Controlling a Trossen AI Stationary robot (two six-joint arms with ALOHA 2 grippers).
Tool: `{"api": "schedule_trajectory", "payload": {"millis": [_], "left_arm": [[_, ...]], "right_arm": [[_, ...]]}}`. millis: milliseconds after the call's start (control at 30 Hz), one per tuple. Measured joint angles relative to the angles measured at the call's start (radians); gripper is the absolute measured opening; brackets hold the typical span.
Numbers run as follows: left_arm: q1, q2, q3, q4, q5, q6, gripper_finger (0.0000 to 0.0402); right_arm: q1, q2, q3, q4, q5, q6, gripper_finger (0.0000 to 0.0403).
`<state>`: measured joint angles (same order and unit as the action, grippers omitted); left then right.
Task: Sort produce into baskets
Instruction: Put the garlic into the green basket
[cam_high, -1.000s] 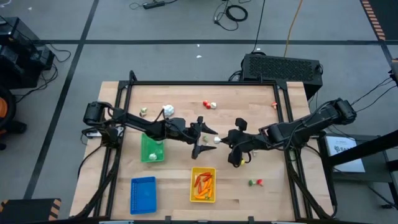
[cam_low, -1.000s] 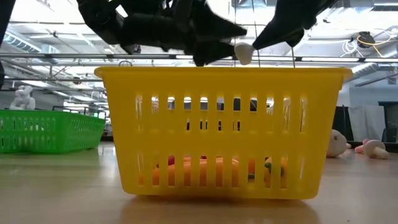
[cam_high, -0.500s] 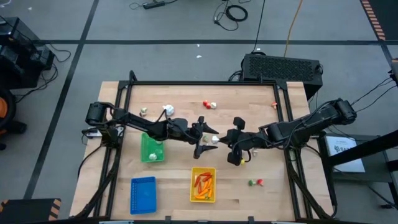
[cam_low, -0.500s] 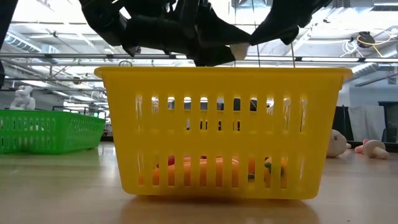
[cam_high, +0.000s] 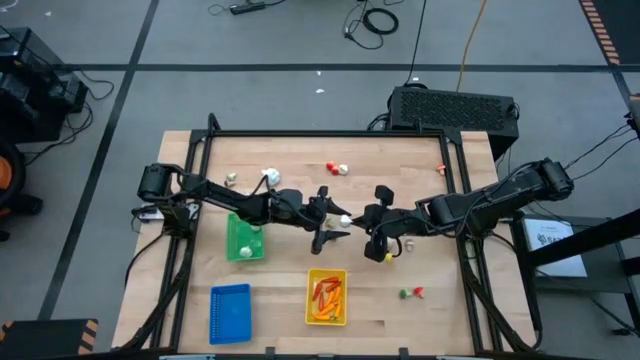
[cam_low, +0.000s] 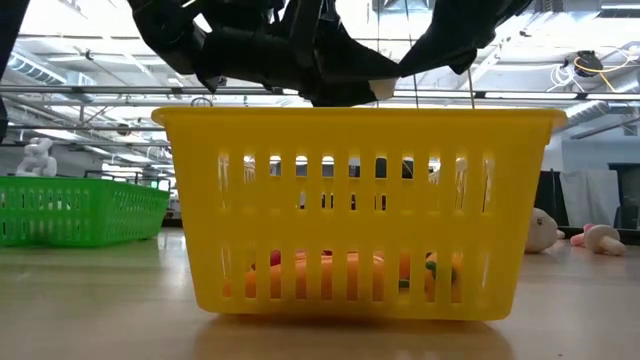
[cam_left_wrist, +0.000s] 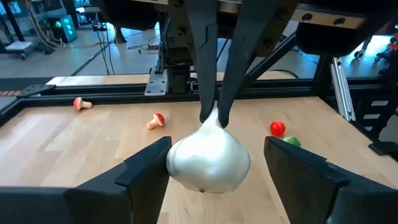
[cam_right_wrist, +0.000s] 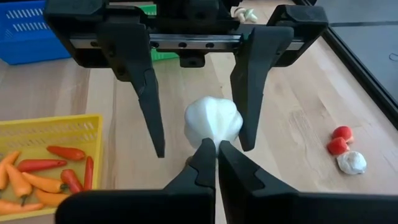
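A white bulb (cam_left_wrist: 208, 163) hangs over the table's middle, held by my right gripper (cam_right_wrist: 216, 149), which is shut on it. My left gripper (cam_high: 338, 222) is open, and its fingers (cam_right_wrist: 252, 93) stand on either side of the bulb. The green basket (cam_high: 243, 238) sits under the left arm and holds white pieces. Near the front edge, the yellow basket (cam_high: 326, 296) holds carrots and peppers (cam_right_wrist: 59, 165). The blue basket (cam_high: 230, 312) is at the front left. Loose produce (cam_high: 338, 168) lies on the tabletop. My right gripper pinches the bulb's pointed tip (cam_left_wrist: 214, 119) between its two fingertips, coming from the table's right and slanting downward. The bulb is lifted clear of the table with its round body toward the left gripper. My left gripper has one finger (cam_left_wrist: 149, 167) right beside the bulb's side; I cannot tell whether it touches.
Another white bulb (cam_high: 270, 178) and a small piece (cam_high: 231, 180) lie far left. Red-and-white pieces lie at the far right (cam_high: 441, 167), the near right (cam_high: 410, 293) and under the right arm (cam_high: 407, 245). A black frame (cam_high: 330, 134) rims the table.
My right gripper has swung a little toward the table's left with the bulb. The bulb now sits deeper between my left gripper's open fingers, and in the low view they mostly hide it.
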<state>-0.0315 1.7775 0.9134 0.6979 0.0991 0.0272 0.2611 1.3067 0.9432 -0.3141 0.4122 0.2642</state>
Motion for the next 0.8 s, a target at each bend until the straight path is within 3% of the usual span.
{"api": "schedule_trajectory", "payload": {"millis": [533, 800], "left_arm": [[0.002, 0.000, 0.000, -0.003, -0.021, 0.015, 0.0153], [0.019, -0.026, -0.001, -0.063, -0.025, 0.015, 0.0147]], "right_arm": [[0.000, 0.000, 0.000, 0.001, 0.005, 0.002, 0.0006], [0.000, 0.000, 0.000, -0.005, 0.013, 0.004, 0.0088]]}}
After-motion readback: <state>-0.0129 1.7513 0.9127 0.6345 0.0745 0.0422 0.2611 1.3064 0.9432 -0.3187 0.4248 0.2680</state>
